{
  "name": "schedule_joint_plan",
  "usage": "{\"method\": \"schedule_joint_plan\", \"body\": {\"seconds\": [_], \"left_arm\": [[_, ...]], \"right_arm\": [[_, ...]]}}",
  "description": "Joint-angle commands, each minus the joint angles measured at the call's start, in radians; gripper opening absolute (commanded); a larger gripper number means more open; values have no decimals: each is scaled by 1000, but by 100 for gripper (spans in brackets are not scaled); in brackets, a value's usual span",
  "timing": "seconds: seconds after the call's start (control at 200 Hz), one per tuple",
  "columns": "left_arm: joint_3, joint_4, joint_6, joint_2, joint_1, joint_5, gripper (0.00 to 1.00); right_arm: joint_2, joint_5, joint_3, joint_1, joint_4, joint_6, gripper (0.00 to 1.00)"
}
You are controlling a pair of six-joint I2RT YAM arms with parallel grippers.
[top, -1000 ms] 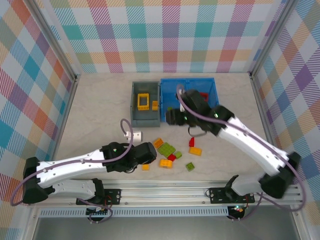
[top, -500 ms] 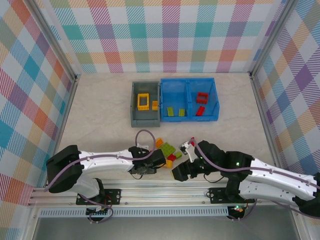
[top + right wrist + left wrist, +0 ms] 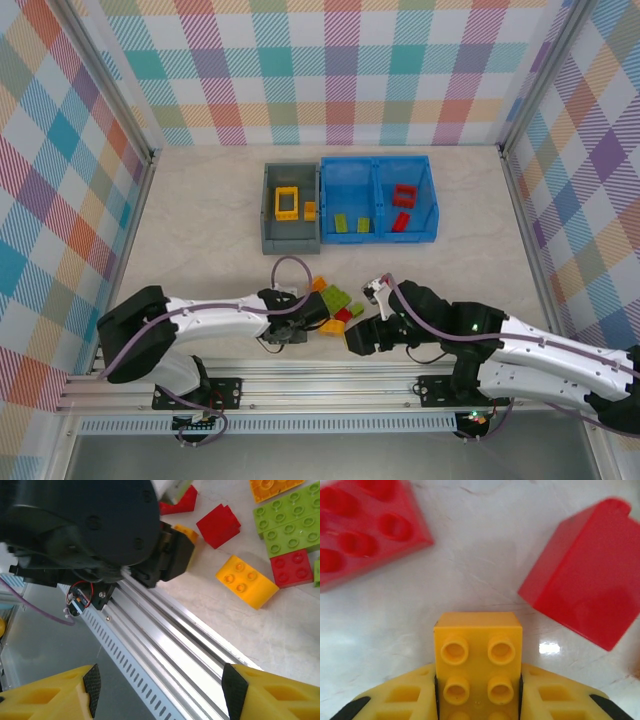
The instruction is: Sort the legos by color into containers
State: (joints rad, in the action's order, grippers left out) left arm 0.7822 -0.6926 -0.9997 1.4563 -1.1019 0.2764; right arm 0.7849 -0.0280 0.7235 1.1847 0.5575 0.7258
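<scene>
containers: rear centre | loose legos: before them, near edge

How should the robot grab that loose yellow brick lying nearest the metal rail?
Pinch the loose yellow brick across its two long smooth sides, coming straight down from above. It lies flat, studs up. A red brick crowds one corner, so probably favour the other end.

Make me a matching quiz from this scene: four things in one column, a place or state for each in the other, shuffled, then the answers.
1 yellow frame
2 red frame
3 left gripper
4 right gripper

A open, empty
B grey bin
C closed on a yellow brick
D blue bin, right half

Pairs: 1-B, 2-D, 3-C, 4-A
</scene>
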Motion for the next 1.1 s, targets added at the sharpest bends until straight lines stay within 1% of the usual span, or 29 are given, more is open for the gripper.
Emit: {"method": "schedule_joint_plan", "body": {"seconds": [0.0,0.095,0.2,0.27,0.35,0.445,0.56,0.6,0.665,0.8,0.945,0.99,1.095], "left_arm": [[100,-172,43,-143,35,91,29],[204,-242,135,-193,119,55,29],[328,-247,255,-165,243,-9,29],[411,-223,323,-109,321,-44,29],[490,-160,384,-34,412,-96,29],[581,-77,444,84,524,-198,30],[686,-12,500,241,608,-290,30],[714,-6,506,287,625,-310,29],[752,-12,520,347,641,-312,29],[813,-35,522,443,660,-284,29],[873,-86,502,529,662,-224,30],[885,-100,492,554,662,-217,32],[894,-122,473,590,662,-188,39]], "right_arm": [[10,94,95,6,-19,-14,66],[53,184,167,6,-51,-59,66],[128,288,247,5,-88,-120,66],[181,359,302,6,-101,-148,66],[230,411,343,6,-141,-181,67],[291,461,384,0,-157,-198,67],[346,494,398,-10,-195,-197,67],[359,489,400,-14,-206,-198,67],[379,491,410,-17,-202,-190,67],[382,482,399,-20,-209,-173,67],[374,471,387,-22,-195,-151,67],[370,471,381,-22,-188,-144,67],[358,475,365,-22,-176,-124,67]]}}
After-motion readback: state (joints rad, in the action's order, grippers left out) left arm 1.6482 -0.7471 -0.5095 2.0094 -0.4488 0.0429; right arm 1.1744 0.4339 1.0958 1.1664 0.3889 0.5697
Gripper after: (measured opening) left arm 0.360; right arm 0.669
